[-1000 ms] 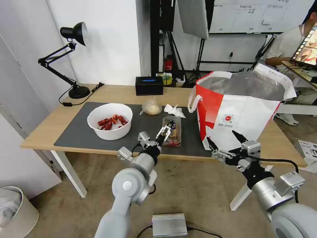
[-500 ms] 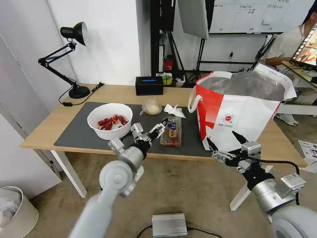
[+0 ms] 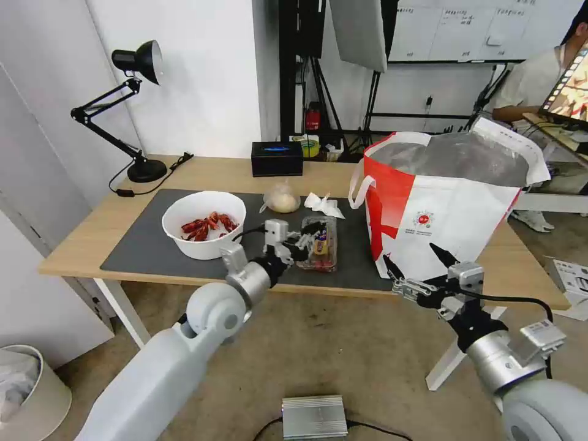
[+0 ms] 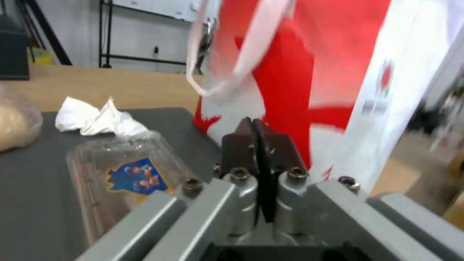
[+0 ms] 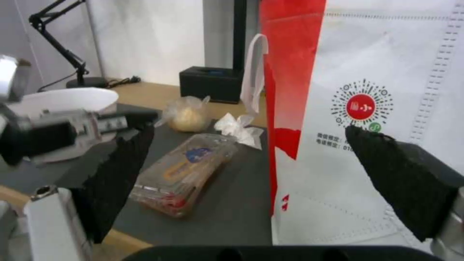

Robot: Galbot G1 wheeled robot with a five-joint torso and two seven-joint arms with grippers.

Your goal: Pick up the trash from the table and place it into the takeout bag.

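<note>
On the left part of the table (image 3: 92, 236), the white bowl of crayfish shells (image 3: 204, 224) stands on the dark grey mat (image 3: 141, 236), near the front edge. Just behind the middle of the mat lie the knotted bag with a yellowish lump (image 3: 282, 198) and the crumpled tissue (image 3: 323, 205), close to each other. In front of them is the clear plastic tray (image 3: 320, 243), and the left gripper (image 3: 304, 236) hovers at its left side with the fingers pressed together, holding nothing. To the right stands the takeout bag (image 3: 441, 202), its mouth open upward. The right gripper (image 3: 419, 264) waits before the table edge, in front of the bag, with fingers spread wide and empty.

I judge that the task is at its beginning: all four pieces of trash are on the table, and the step in hand is the approach to the tray. The next move calls for the left fingers to open and close on the tray's edge. The tray lies near the front edge of the mat, with free mat between it and the bag. The bag wall is high, so a lift well above its rim seems necessary.
</note>
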